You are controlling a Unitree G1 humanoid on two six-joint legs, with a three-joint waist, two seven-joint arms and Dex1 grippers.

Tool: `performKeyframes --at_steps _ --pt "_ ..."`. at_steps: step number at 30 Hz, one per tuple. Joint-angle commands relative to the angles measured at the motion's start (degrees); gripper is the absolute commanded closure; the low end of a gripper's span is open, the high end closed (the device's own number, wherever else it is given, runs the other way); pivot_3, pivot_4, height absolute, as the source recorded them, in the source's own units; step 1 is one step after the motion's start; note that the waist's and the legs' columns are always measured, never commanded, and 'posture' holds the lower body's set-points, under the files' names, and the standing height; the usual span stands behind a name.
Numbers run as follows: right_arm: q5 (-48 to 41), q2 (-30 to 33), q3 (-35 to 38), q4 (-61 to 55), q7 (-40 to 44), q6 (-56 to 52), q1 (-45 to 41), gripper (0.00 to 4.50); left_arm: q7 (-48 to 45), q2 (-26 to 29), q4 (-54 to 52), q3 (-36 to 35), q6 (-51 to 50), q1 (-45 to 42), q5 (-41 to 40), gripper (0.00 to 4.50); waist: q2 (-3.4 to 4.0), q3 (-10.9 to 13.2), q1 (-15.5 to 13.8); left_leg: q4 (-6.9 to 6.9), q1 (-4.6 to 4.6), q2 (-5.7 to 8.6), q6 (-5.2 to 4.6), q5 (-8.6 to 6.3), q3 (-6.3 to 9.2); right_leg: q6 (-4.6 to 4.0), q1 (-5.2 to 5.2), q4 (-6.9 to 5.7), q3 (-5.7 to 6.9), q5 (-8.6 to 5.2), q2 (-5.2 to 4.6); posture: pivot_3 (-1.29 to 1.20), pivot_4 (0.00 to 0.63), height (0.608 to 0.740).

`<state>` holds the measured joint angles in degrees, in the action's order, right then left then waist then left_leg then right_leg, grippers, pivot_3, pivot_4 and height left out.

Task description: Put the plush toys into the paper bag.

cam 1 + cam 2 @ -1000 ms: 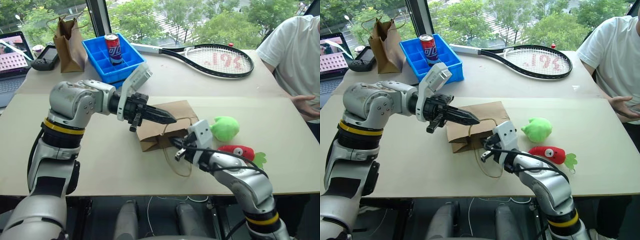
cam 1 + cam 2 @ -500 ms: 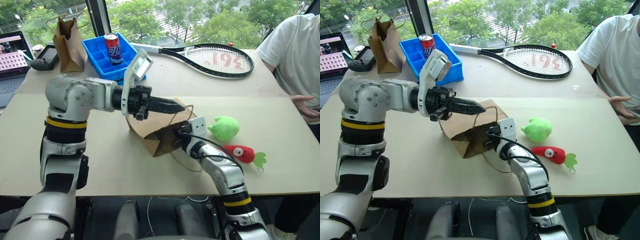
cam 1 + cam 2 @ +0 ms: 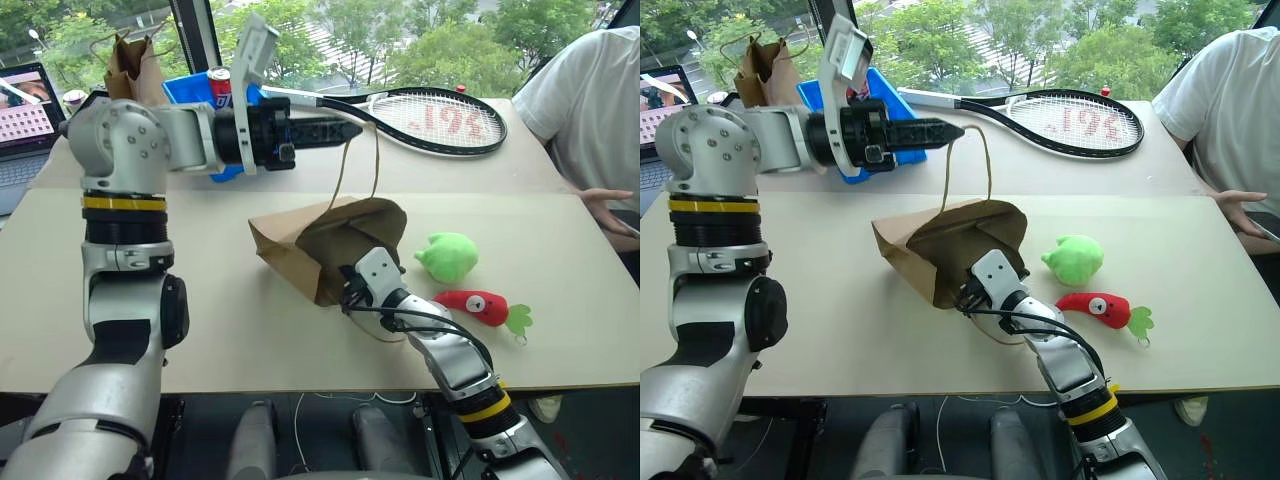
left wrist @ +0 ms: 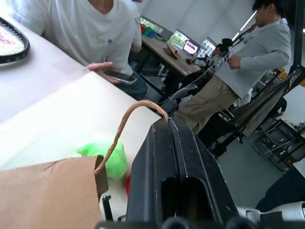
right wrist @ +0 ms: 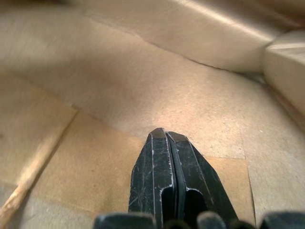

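Where twine lifts, paper bag (image 3: 300,240) agape

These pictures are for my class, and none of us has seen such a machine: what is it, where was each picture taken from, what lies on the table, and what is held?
It is a two-armed robot. Two pictures come from cameras in its head, two from cameras on its wrists. The left gripper, shut, lifts the paper bag by one twine handle. The right gripper, shut, reaches inside the bag's mouth. On the table lie a green ball toy and a red chili toy, both outside the bag. Behind are a tennis racket, a blue tray with a can, and a person.
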<state>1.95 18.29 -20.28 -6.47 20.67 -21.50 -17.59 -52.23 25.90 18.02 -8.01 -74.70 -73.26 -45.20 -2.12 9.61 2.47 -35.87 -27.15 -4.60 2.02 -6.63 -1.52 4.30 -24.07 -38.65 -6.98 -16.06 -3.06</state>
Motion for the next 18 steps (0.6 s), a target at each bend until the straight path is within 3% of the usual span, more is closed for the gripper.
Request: performKeyframes --at_steps 1,9,18 --pt "3.09 1.62 -2.32 1.1 1.95 -3.84 0.71 4.49 -2.92 1.9 -2.18 -0.57 3.63 -4.48 -0.84 4.5 0.0 0.0 0.0 0.0 0.0 0.0 0.0 0.0 0.0 0.0 0.0 0.0 0.0 0.0 0.0 0.0 0.15 0.74" --pt "5.18 1.9 -1.97 0.06 3.33 -5.97 0.07 4.49 -7.18 3.15 -6.77 -0.66 5.7 -7.12 -2.98 4.5 0.0 0.0 -0.04 0.0 0.01 0.01 0.02 0.01 0.0 0.0 0.01 0.01 0.0 0.0 -0.01 0.0 0.15 0.74" --pt "4.37 0.74 0.21 -1.52 3.46 -6.63 0.12 4.49 -10.26 4.72 -11.64 2.28 7.52 -2.07 -2.49 4.5 0.0 0.0 -0.1 0.01 0.03 0.01 0.02 0.01 0.0 0.0 0.02 0.01 -0.01 0.0 -0.01 0.0 0.15 0.74"
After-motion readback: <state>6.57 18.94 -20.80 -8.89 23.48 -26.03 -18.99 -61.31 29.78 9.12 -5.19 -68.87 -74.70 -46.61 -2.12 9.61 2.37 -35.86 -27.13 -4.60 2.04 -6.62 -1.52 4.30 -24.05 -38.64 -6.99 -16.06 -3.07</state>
